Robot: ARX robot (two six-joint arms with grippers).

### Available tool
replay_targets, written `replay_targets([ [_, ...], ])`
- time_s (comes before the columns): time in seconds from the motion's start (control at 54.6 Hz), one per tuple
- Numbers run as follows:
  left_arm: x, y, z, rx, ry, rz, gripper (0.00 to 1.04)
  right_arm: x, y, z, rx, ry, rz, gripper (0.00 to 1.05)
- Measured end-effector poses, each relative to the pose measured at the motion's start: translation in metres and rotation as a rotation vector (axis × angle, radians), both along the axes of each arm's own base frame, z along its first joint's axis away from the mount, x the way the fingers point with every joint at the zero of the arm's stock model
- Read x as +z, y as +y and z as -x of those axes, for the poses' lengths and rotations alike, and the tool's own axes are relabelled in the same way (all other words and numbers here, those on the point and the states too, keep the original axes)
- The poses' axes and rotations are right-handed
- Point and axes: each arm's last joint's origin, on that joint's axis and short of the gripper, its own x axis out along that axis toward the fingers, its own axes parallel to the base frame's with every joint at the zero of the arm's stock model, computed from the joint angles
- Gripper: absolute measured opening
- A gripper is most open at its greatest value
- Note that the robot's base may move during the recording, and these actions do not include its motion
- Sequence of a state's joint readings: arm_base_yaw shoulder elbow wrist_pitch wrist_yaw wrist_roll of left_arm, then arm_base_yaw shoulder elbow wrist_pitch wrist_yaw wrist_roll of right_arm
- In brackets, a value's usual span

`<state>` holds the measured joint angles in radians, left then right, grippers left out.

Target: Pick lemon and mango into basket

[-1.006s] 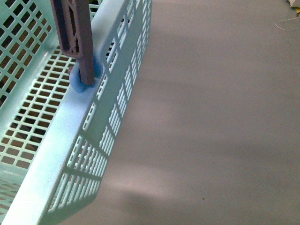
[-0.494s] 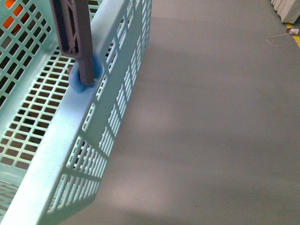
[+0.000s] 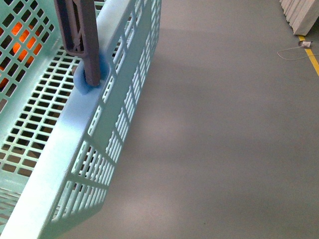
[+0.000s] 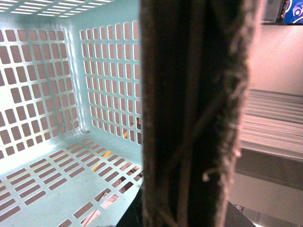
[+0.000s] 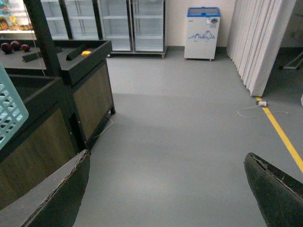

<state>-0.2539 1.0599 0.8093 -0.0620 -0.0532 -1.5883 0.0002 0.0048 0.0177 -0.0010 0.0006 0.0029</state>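
Your pale turquoise slotted plastic basket [image 3: 75,129] looks empty: fetching stage. Right claw [image 5: 166,156] stands apart; left claw [image 4: 199,113], cannot tell. Next, reach the small yellow lemon [image 5: 85,53].

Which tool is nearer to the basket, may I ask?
Left. The left tool sits right at the basket's rim; the right tool hangs open over bare floor, the basket off to one side.

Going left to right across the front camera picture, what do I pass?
turquoise basket → grey floor → white cable → yellow floor line
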Motion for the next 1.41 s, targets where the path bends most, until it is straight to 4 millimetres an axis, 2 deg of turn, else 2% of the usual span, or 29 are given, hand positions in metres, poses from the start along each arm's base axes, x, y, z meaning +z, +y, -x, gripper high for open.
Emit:
replay_targets([
  [1.409,0.002,-0.0008,0.0012,-0.003,-0.005,0.008,0.05,0.0001,0.0,0.0001,0.001,-0.001,0.0,0.96],
])
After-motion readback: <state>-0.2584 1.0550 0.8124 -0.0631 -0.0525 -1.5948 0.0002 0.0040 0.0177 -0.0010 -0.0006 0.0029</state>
